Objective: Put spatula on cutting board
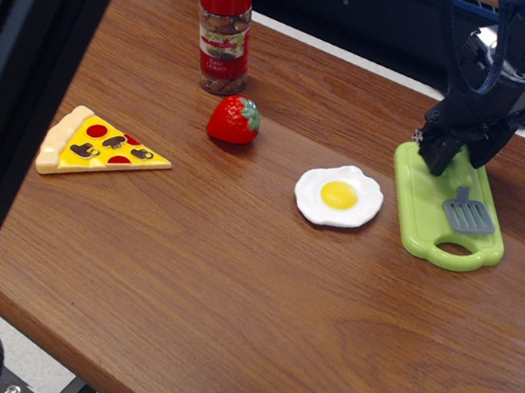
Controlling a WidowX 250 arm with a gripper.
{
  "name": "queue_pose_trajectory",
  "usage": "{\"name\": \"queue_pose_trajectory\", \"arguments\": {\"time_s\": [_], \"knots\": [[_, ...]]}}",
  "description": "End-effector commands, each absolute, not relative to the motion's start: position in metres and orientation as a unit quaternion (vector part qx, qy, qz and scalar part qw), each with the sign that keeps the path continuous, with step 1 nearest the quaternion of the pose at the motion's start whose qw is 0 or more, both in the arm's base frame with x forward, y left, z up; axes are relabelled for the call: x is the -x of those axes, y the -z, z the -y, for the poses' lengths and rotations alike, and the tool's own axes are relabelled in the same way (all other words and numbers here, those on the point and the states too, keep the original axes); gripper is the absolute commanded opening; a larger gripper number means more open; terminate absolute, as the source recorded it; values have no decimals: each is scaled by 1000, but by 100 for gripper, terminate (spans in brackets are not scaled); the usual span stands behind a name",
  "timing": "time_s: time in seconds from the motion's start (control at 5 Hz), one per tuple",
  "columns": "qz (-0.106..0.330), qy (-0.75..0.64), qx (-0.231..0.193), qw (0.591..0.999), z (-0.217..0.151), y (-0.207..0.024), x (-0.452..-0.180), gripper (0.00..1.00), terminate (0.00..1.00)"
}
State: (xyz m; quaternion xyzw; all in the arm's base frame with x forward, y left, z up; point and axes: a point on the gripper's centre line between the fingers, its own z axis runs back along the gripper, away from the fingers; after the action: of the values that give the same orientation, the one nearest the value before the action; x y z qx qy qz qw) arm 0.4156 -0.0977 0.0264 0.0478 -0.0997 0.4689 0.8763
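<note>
The lime-green cutting board [422,211] lies at the right of the wooden table, its handle cutout toward the front. The spatula's grey slotted blade [468,215] rests on or just above the board near the cutout. Its thin neck runs up into my gripper [456,161], and the olive-green handle is hidden between the black fingers. My gripper hangs over the far half of the board and appears open around the spatula's handle.
A white fried egg [338,195] lies just left of the board. A strawberry [234,120], a red-lidded spice jar [223,32] and a pizza slice [96,144] stand further left. A dark blurred bar [9,117] crosses the left foreground.
</note>
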Motion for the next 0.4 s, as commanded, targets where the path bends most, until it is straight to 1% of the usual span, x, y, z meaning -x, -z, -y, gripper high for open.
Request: {"name": "queue_pose_trajectory", "arguments": {"time_s": [0.0,0.2], "knots": [[128,-449,-1,884,77,-94,-418,100,0],[136,-419,11,898,75,-114,-410,100,0]]}}
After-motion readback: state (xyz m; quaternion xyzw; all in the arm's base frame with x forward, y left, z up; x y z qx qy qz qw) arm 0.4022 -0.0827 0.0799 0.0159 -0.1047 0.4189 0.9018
